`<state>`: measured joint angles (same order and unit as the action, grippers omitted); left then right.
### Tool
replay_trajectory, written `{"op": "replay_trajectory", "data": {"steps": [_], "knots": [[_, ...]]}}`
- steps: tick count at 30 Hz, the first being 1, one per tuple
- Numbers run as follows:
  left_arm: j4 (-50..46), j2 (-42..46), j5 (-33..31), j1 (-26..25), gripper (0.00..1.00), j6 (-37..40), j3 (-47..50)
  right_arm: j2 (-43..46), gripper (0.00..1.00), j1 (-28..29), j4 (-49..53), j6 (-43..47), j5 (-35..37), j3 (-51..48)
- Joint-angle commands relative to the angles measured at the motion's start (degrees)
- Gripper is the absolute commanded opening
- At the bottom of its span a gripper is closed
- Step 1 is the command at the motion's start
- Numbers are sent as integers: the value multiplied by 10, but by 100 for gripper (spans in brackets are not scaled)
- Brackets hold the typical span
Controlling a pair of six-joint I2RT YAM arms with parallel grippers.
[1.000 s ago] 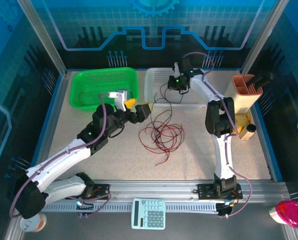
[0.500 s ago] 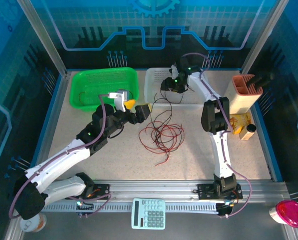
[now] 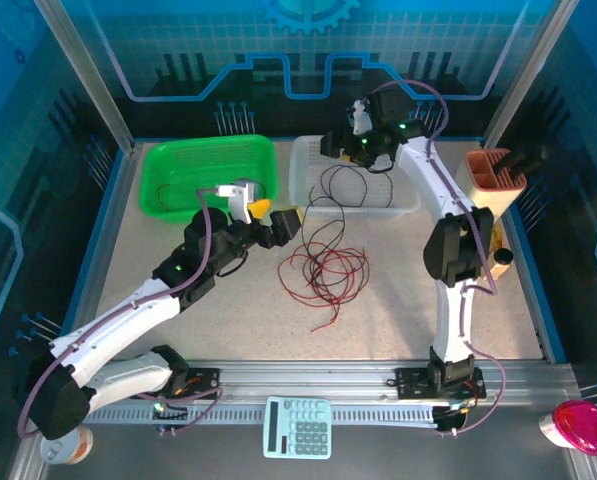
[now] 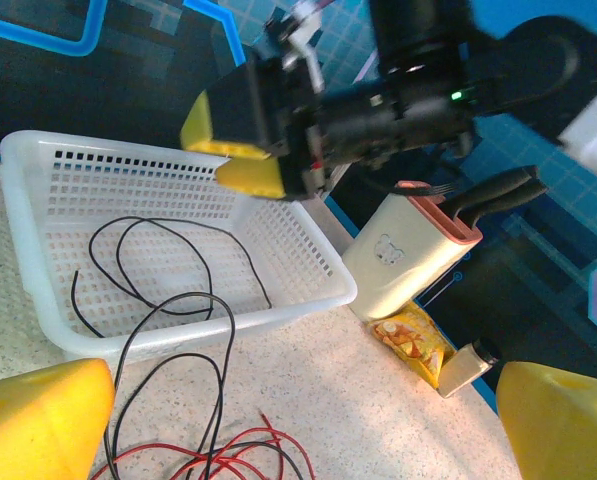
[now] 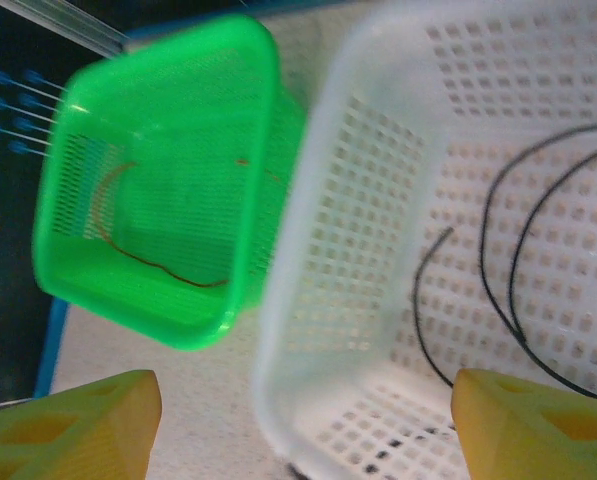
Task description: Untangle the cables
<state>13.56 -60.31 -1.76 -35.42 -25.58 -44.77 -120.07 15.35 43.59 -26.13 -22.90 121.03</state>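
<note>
The left fingers (image 4: 38, 420), tipped in yellow, stand wide apart with nothing gripped. They hang high over the speckled bench (image 3: 398, 290), just short of the white plastic lattice basket (image 4: 308, 300). From above, one yellow tip (image 3: 261, 207) sits between the green plastic basket (image 3: 208, 150) and the white one (image 3: 303, 150).

The right fingers (image 5: 68, 420) are spread too, and they are empty. They are held up over the far left corner of the white basket (image 5: 318, 200), and the left wrist camera looks up at their yellow pads (image 4: 248, 175) above that far rim.

The cables are split between three places. A long black wire (image 4: 168, 270) lies in loose loops on the floor of the white basket, and its coils (image 5: 508, 260) have one free end pointing toward the middle. It crosses the near rim and drops to the bench.

There it meets the main knot of red and black strands (image 3: 323, 270), which lies in front of the white basket between the two arms. One red end trails toward the near edge. A single thin reddish wire (image 5: 148, 255) curls along the bottom of the green basket (image 5: 158, 330).

To the right of the white basket stands a cream holder with a salmon rim (image 4: 408, 260), with black handles poking out of it. A yellow snack packet (image 4: 413, 340) lies at its foot. A pale green calculator (image 3: 298, 427) rests on the metal rail at the front.
</note>
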Motion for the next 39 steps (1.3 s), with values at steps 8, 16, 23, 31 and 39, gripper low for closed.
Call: {"op": "replay_trajectory", "data": {"steps": [8,16,23,31,39], "knots": [[6,9,-13,-3,99,-5,22,222,76,29,-117,-1,6,-268],[-19,19,-55,1,99,-28,57,417,74,126,-140,5,149,-570],[-7,35,-59,9,99,-49,89,506,76,311,-114,-49,350,-703],[-13,38,-53,11,99,-50,86,425,76,420,-85,-71,424,-715],[-16,45,-53,11,99,-51,87,358,70,462,-86,-70,438,-709]]}}
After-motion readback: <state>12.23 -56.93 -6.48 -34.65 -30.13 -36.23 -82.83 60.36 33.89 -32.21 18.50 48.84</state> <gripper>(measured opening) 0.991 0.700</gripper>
